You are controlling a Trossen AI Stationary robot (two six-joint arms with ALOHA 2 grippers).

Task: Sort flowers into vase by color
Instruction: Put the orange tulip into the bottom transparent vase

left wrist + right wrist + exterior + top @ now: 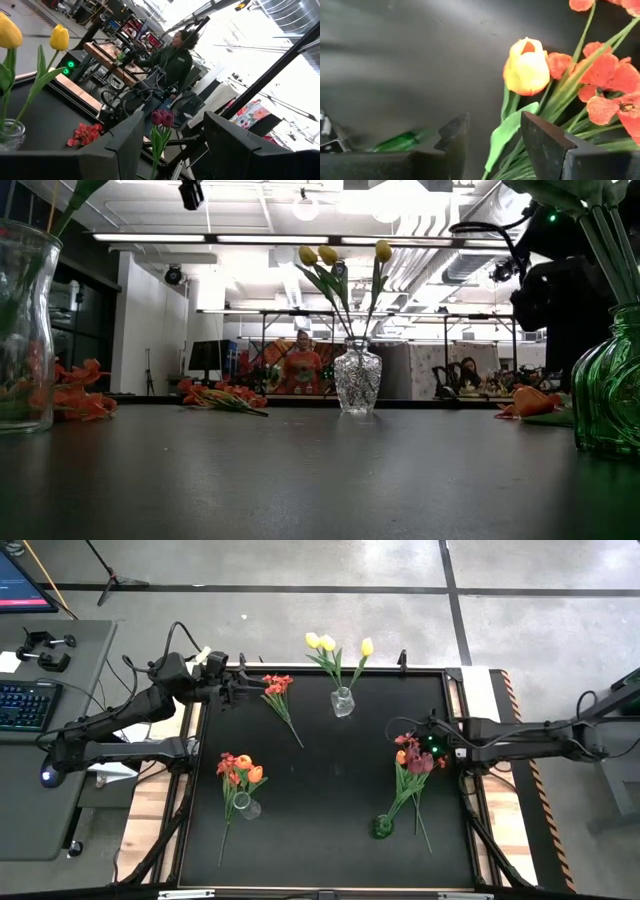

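Observation:
A clear vase [343, 702] at the far middle holds yellow tulips [325, 642]. A second clear vase [244, 806] at the near left holds orange tulips [240, 770]. A green vase [383, 827] at the near right holds maroon tulips [418, 764]. A red bunch [278, 687] lies flat at the far left, and my left gripper [238, 690] hangs open just left of it, holding nothing. My right gripper [492, 142] is open low over an orange-yellow tulip [526, 67] lying among red flowers [612, 80]. Its fingers stand on either side of the tulip's green leaf [505, 134].
The black mat [330, 790] is bare across its middle and near edge. A desk with a keyboard [25, 705] stands left of the table. Beyond the table a person [175, 60] sits among room equipment.

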